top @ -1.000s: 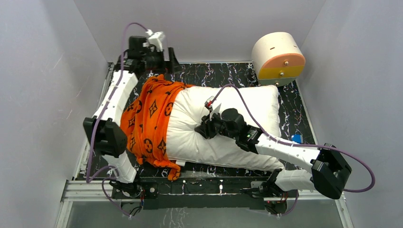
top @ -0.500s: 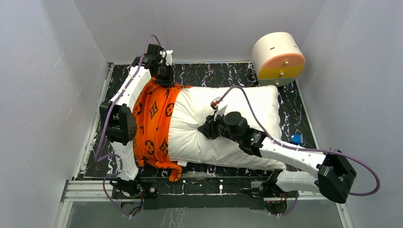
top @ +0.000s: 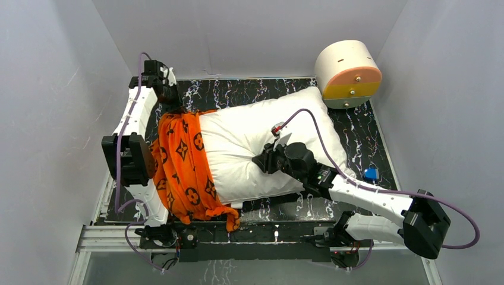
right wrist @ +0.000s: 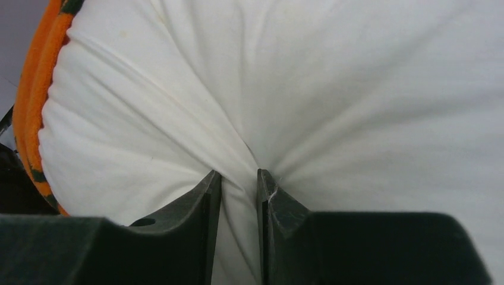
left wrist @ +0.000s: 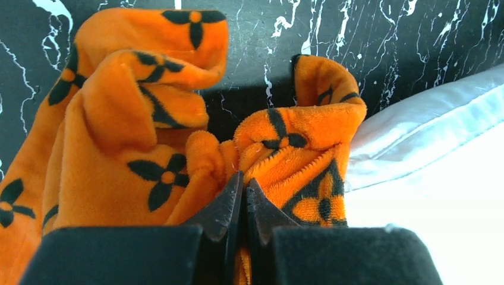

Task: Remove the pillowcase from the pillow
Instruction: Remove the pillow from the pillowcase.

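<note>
Removal is midway: left tool (left wrist: 242, 196) clenched on bright orange plush monogram pillowcase (left wrist: 119, 148), right tool (right wrist: 239, 190) pinching plump white pillow (right wrist: 333, 89); next, likely, drag it leftward.

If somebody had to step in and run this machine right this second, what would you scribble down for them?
The left hand is shut, pinching a fold of the orange pillowcase at its far end.
The right hand is closed on a pinch of the white pillow near its middle.
Done: most of the pillow is bare; the pillowcase is bunched over its left end only.
Left to do: probably pull the pillowcase off to the left while the right hand holds the pillow back.
</note>
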Action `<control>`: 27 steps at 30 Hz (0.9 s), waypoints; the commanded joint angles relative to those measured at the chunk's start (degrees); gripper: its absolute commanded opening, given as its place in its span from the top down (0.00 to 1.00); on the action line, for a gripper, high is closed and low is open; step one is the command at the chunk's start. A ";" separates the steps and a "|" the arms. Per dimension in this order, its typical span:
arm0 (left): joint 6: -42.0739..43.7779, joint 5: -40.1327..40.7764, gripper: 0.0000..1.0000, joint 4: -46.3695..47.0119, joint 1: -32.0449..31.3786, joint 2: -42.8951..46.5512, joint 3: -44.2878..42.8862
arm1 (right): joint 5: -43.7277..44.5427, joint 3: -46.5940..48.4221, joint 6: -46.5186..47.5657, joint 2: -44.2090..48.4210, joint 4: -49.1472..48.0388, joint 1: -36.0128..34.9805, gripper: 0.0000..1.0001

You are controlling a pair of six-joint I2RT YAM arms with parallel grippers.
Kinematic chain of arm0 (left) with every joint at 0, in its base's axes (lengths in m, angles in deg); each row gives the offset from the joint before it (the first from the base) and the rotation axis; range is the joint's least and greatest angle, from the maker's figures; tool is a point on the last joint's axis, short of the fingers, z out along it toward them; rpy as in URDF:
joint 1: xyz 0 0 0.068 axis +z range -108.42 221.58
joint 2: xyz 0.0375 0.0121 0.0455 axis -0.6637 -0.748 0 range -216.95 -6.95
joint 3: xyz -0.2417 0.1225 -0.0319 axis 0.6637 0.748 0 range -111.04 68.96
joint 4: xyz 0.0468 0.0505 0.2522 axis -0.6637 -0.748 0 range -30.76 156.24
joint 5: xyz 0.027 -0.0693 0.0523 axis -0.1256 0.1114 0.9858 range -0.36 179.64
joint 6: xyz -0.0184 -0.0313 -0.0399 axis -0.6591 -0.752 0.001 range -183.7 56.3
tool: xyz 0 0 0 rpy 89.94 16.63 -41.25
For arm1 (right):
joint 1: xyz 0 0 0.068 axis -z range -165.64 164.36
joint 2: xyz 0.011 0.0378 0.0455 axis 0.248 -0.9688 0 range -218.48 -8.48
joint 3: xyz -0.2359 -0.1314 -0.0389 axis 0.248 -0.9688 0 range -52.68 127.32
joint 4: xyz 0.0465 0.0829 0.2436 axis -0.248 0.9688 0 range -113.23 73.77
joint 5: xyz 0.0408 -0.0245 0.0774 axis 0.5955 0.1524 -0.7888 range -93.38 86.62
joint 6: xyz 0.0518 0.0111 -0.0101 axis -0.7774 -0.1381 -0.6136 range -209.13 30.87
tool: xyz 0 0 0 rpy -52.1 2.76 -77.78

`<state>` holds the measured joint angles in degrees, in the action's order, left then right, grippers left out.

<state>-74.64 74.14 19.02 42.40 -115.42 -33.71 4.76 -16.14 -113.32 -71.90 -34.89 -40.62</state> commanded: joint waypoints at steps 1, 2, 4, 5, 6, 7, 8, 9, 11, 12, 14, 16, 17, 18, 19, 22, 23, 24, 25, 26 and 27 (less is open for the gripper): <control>0.78 2.15 1.00 5.71 3.14 5.79 0.02 | 1.64 -2.07 1.47 -2.71 17.98 0.66 0.65; 1.11 -0.85 1.00 6.29 3.14 5.85 0.36 | -0.07 -1.15 2.06 -2.76 17.99 0.66 0.64; 1.57 -5.71 1.00 7.32 3.14 6.04 0.87 | -2.88 1.23 3.37 -2.45 17.86 0.74 0.59; 1.59 -7.43 1.00 7.85 3.14 6.19 1.06 | -3.54 2.90 3.72 -2.03 17.92 0.67 0.55; 1.64 -8.57 1.00 8.18 3.14 6.35 1.31 | -3.72 4.64 3.78 -1.45 17.75 0.71 0.50; 1.80 -9.60 1.00 8.42 3.14 6.52 1.53 | -3.74 6.98 3.82 -0.96 17.56 0.67 0.45; 1.85 -10.09 1.00 8.69 3.12 6.78 1.92 | -3.02 9.75 3.84 -0.68 17.92 0.72 0.40; 1.78 -10.26 1.00 9.03 3.13 7.14 2.45 | -1.53 12.76 4.21 -0.79 18.50 0.70 0.34; 1.53 -10.45 1.00 9.70 3.14 8.27 3.74 | 2.10 19.63 6.67 -2.64 20.28 0.67 0.23; 1.20 -10.47 1.00 10.26 3.14 8.84 4.48 | 5.03 23.45 8.01 -4.21 21.36 0.73 0.17; 0.66 -10.97 1.00 11.65 3.14 9.95 6.25 | 12.78 30.65 9.28 -8.64 23.21 1.07 0.07; 0.47 -11.37 1.00 12.22 3.14 10.56 7.44 | 17.08 37.84 10.49 -14.45 25.21 2.85 0.02; 0.48 -11.14 1.00 12.26 3.18 10.82 7.60 | 18.29 41.90 10.09 -18.00 26.88 4.35 0.02; 0.39 -10.79 1.00 12.21 3.14 11.16 7.81 | 18.28 45.84 8.90 -21.46 28.59 6.08 0.01; 0.25 -10.55 1.00 12.29 3.14 11.49 8.04 | 17.27 49.74 7.30 -25.48 30.63 8.38 0.01; -0.24 -11.21 1.00 12.89 3.14 12.16 8.43 | 15.63 64.54 3.20 -37.42 38.03 12.81 0.01; -0.37 -11.29 1.00 13.01 3.14 12.26 8.45 | 16.31 67.24 3.20 -40.63 39.13 13.32 0.01; -0.47 -11.46 1.00 13.14 3.14 12.38 8.52 | 17.52 68.50 4.24 -43.76 39.30 13.39 0.02; -0.63 -11.70 1.00 13.29 3.14 12.40 8.56 | 19.64 69.38 5.02 -46.49 40.02 13.40 0.04; -0.66 -11.79 1.00 13.25 3.14 12.36 8.45 | 21.72 69.97 5.42 -48.91 42.39 13.67 0.08; -0.54 -11.81 1.00 13.24 3.14 12.52 8.31 | 25.14 69.27 4.62 -50.57 44.67 14.17 0.12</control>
<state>-74.84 63.40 28.14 44.44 -108.31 -25.10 20.82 51.46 -107.81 -115.66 -1.99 -26.79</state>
